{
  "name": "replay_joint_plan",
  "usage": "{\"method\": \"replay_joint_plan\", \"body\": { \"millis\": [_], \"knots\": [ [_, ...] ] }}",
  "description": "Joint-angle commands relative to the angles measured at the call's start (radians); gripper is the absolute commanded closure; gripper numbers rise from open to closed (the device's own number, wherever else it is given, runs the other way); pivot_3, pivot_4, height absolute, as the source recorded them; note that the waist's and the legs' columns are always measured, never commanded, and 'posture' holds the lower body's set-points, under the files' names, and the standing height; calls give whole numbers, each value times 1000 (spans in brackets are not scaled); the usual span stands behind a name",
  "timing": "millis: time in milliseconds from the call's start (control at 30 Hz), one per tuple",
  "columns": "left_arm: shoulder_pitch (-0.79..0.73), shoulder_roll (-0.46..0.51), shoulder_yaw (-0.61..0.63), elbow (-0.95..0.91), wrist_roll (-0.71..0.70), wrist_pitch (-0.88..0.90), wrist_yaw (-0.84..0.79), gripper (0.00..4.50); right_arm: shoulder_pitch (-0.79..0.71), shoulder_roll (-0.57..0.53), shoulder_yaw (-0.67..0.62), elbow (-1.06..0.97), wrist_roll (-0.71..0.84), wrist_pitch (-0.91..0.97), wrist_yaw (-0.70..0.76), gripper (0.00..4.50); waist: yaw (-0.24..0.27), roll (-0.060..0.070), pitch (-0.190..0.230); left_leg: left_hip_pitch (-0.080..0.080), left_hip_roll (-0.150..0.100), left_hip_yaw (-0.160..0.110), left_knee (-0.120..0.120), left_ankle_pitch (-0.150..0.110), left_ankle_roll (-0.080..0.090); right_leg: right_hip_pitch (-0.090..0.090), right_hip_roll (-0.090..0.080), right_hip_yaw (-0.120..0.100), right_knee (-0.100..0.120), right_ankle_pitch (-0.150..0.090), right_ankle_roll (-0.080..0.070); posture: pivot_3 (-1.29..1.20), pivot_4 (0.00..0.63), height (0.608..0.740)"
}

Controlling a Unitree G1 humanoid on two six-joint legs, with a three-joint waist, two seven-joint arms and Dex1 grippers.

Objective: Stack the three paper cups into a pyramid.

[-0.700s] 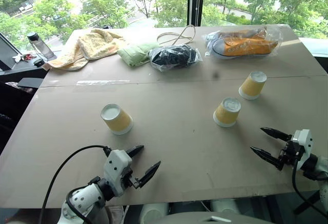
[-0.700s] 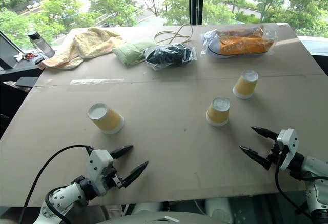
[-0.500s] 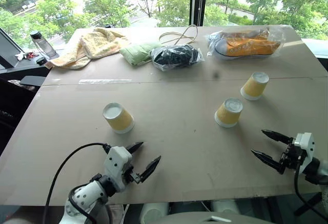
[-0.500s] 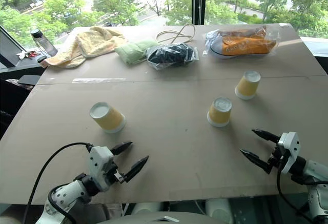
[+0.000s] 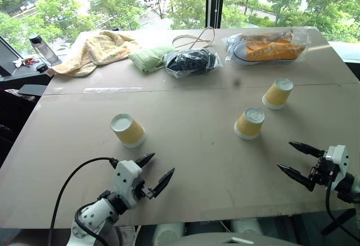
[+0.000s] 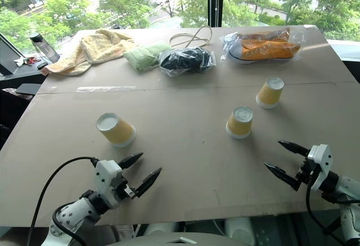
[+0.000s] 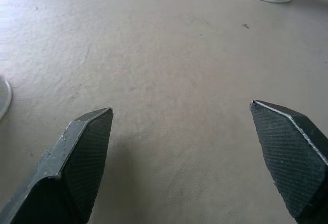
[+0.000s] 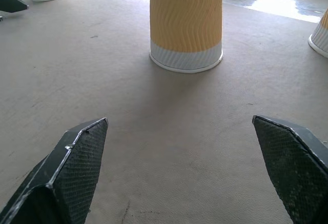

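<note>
Three paper cups stand upside down and apart on the brown table [image 5: 185, 161]. One cup [image 5: 128, 130] is at the left, one [image 5: 249, 123] right of centre, and one [image 5: 277, 93] further back right. My left gripper [image 5: 160, 165] hovers open near the front edge, just in front of and to the right of the left cup, with nothing in it. My right gripper [image 5: 286, 156] is open and holds nothing at the front right, pointing at the middle cup [image 8: 186, 24], which stands a short way ahead of its fingers [image 8: 77, 162].
Along the far side lie a yellow towel [image 5: 98, 50], a green cloth [image 5: 149, 59], a black bagged item [image 5: 191, 61], a cord [image 5: 194, 37] and orange shoes in plastic [image 5: 270, 46]. A bottle [image 5: 42, 49] stands off the far left corner.
The camera swayed a little. The cups keep their places, and both open grippers have shifted slightly.
</note>
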Motion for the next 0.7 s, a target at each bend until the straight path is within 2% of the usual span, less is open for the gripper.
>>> {"method": "replay_joint_plan", "body": {
  "millis": [33, 133, 267, 367, 467, 700],
  "knots": [
    [65, -43, 44, -55, 39, -78, 76, 102, 32, -12, -1, -97, 35, 3, 43, 0, 0, 0, 0, 0, 0, 0, 0, 0, 0, 0, 0, 0, 0, 0, 0, 0, 150, 740],
    [141, -99, 94, -134, 6, -104, 133, 102, 59, -17, 11, -209, 74, 54, 47, 0, -4, -4, 2, 0, 1, 0, 0, 0, 0, 0, -1, 0, 0, 0, 0, 0, 150, 740],
    [168, -175, 177, -180, 64, -151, 249, 102, 80, -15, 31, -375, 133, 136, 20, 0, 2, -6, 4, -1, 1, -1, 0, 0, 0, 0, -3, 0, -1, -2, -3, 0, 150, 740],
    [118, -204, 214, -171, 108, -160, 323, 102, 77, -11, 51, -479, 179, 198, -14, 0, 8, -7, 4, -1, 1, -1, 1, 0, 0, 0, 1, -1, -1, -2, -3, 0, 150, 740],
    [13, -194, 228, -133, 138, -135, 368, 102, 39, -6, 74, -534, 192, 225, -41, 0, 19, -9, 5, -1, 0, -1, 1, 0, 0, 0, 2, -1, -1, -1, -2, 0, 150, 740],
    [-180, -129, 205, -48, 118, -70, 346, 102, 1, 5, 80, -553, 193, 243, -69, 0, 21, -10, 4, -1, 0, -2, 2, 0, 0, 0, 3, -4, 0, 1, 1, 0, 150, 740]
  ]
}}
